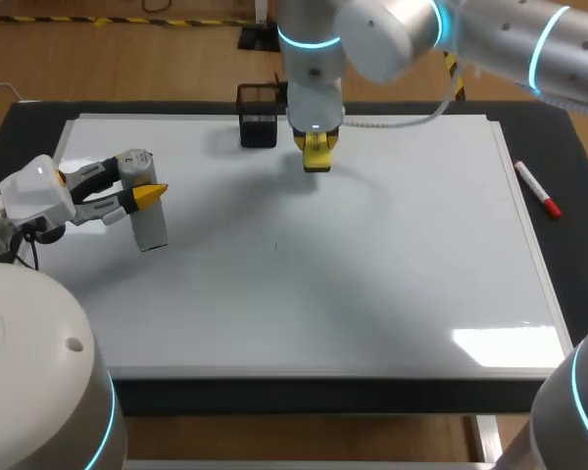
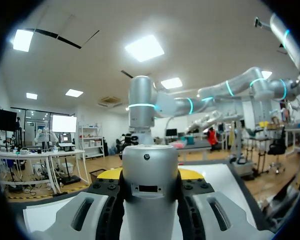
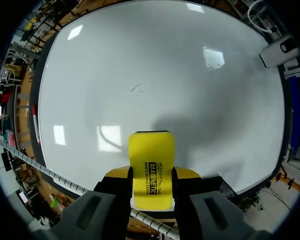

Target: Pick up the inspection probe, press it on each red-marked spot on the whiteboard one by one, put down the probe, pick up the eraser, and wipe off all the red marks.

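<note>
The left gripper (image 1: 147,195), jaws closed on the inspection probe (image 1: 153,228), hung near the whiteboard (image 1: 372,284) left edge; the right gripper (image 3: 151,176) clamped the eraser (image 3: 151,150) near its far edge.

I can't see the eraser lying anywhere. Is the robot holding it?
Held. The right gripper is shut on the yellow eraser, with one finger pressing each side, over the whiteboard.

Silver arms (image 1: 529,39), cyan light rings (image 1: 309,41), white cable (image 1: 402,122), yellow-tipped hands (image 1: 149,196) (image 1: 317,154)
</note>
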{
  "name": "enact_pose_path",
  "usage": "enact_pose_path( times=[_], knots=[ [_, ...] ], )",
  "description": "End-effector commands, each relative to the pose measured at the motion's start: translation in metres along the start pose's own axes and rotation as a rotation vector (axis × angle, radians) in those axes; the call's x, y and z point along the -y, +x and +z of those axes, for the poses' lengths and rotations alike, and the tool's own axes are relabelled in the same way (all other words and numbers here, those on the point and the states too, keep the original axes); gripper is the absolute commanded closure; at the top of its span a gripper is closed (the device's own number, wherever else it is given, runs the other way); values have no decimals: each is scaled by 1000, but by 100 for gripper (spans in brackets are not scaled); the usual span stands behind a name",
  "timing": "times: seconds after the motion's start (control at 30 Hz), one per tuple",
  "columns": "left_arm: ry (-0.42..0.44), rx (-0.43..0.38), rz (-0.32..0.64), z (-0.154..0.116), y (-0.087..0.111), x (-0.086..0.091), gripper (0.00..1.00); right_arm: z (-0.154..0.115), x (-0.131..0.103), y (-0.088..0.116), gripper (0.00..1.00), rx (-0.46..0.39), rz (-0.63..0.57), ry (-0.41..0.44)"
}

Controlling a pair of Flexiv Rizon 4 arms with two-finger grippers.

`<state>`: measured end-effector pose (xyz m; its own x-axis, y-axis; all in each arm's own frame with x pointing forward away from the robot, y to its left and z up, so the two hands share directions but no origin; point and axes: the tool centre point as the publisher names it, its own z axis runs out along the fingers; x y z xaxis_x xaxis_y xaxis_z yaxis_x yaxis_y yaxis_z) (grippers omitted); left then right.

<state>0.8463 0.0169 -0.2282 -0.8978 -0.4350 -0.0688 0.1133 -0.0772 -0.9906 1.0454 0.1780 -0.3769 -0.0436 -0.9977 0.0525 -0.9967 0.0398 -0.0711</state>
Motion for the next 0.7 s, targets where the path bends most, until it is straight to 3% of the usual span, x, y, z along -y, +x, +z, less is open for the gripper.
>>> enact_pose_path(
  times=[0.03,0.7],
  knots=[
    [1,1,1,0,1,1,100,6,18,-6,100,-12,-2,-46],
    [1,1,1,0,1,1,100,28,53,-1,100,3,0,-79]
  ],
)
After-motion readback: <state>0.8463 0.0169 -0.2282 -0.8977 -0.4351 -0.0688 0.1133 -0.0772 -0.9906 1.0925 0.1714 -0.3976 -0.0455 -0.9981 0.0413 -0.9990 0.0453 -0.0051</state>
